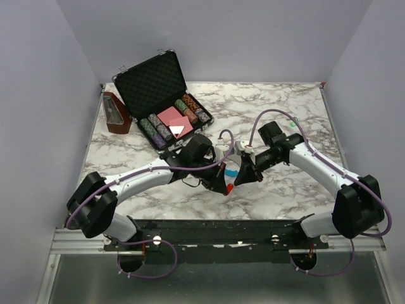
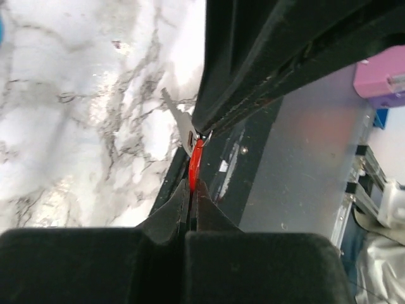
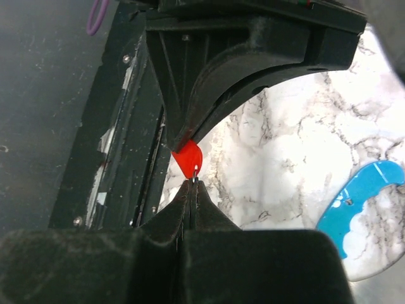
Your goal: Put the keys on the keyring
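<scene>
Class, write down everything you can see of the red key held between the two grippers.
The red key has a thin, glossy red plastic head, seen edge-on from the left wrist, and a blade that is out of view. The left gripper is shut on the head. From the right wrist, the rounded head shows a small hole near its rim, where the shut right gripper meets it; what that one pinches is too small to tell.

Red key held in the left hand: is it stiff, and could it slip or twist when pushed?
Probably stiff: the red key looks straight, red head jutting out, in the left hand. Likely light and prone to pivot, gripped only by its small smooth plastic head.
</scene>
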Controlling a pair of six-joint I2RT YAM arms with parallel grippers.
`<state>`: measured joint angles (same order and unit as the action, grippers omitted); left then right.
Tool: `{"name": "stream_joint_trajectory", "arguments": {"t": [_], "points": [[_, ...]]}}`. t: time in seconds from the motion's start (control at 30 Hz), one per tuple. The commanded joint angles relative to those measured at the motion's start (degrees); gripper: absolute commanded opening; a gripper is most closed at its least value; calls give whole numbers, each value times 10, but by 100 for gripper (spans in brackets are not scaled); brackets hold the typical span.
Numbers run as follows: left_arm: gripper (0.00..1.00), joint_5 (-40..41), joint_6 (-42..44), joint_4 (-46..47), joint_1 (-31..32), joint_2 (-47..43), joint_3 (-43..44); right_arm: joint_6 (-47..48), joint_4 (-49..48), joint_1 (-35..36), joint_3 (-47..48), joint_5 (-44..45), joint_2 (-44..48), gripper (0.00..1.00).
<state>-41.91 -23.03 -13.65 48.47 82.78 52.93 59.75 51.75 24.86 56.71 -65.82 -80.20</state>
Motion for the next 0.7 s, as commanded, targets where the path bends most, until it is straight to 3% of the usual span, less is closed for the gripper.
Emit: {"name": "stream_joint_trajectory", "arguments": {"t": [0.0, 0.13, 0.2, 0.33, 0.43, 0.53, 0.63, 0.67], "points": [[7, 124, -15, -75, -3, -19, 2, -31, -36, -1, -5, 10, 7, 1], [47, 189, -46, -36, -3, -53, -31, -44, -40, -1, -4, -1, 5, 1], [56, 227, -58, -10, -4, -83, -55, -49, -44, -1, -5, -4, 5, 1], [58, 265, -56, 71, -8, -170, -124, -64, -52, -1, -7, -13, 5, 1], [61, 227, -31, 212, -8, -258, -214, -76, -57, -1, -6, -26, 3, 1], [79, 177, -17, 428, -8, -333, -334, -78, -53, -2, -5, -39, 3, 1], [99, 191, -21, 589, -7, -386, -432, -72, -45, -1, -4, -52, 2, 2], [99, 198, -23, 626, -8, -401, -454, -65, -39, -1, -2, -56, 2, 2]]}}
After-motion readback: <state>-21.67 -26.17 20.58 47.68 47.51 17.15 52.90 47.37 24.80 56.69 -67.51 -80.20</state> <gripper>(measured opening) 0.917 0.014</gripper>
